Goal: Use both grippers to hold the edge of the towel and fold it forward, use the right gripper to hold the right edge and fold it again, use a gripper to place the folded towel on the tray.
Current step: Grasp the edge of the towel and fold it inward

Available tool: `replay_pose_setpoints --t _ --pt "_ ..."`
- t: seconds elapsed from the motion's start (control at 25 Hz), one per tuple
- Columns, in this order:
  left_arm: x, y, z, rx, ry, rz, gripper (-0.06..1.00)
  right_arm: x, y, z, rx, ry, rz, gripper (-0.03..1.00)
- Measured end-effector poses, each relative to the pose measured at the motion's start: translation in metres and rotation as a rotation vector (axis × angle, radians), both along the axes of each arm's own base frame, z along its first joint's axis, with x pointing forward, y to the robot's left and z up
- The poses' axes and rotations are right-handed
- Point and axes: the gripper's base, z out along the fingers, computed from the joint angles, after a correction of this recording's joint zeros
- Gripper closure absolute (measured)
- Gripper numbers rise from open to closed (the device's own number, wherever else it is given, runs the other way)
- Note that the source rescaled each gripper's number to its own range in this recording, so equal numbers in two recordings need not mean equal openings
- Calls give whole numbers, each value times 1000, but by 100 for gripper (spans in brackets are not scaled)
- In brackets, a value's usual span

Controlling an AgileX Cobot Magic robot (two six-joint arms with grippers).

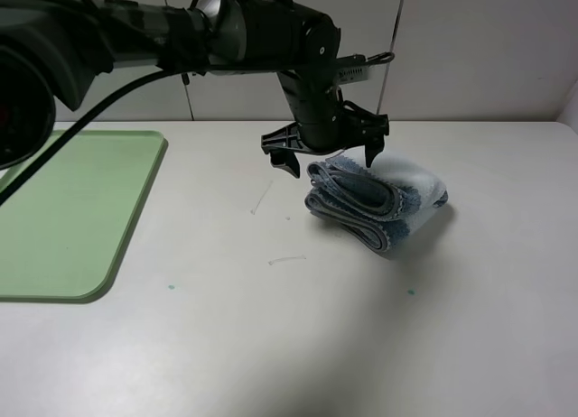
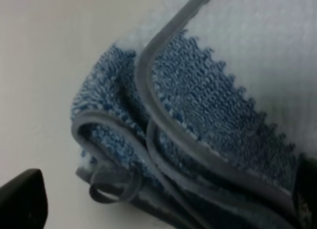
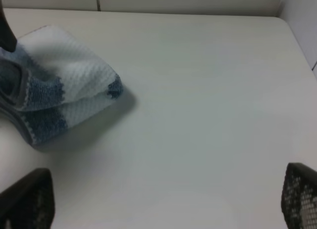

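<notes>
We catch the left black pincer gripper (image 1: pixel 331 162) hanging jaws wide, its bulky black arm (image 1: pixel 181 29) stretched in from the left w/ wrist bent down. Directly under it: the folded blue-and-white striped terry towel (image 1: pixel 375 205), mid white table (image 1: pixel 271 345). The right black pincer gripper (image 3: pixel 161 201), likewise spread wide, holds nothing, towel ahead & apart. Flat light-green plastic tray (image 1: pixel 72 209) sits far left, well apart.

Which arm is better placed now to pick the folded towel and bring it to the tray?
Left. The left gripper, open, hangs right over the folded towel, and the tray lies on its side. The right gripper, also open, stands apart from the towel.
</notes>
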Motion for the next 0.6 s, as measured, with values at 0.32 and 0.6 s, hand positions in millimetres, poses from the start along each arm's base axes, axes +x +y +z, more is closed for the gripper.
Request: replay_pose_setpoints --t 0.32,0.6 --pt "-5 -9 -23 1 38 41 -6 0 0 0 -1 0 -1 -3" --pt "-7 -14 -39 3 62 71 -6 0 0 0 -3 0 -2 -3"
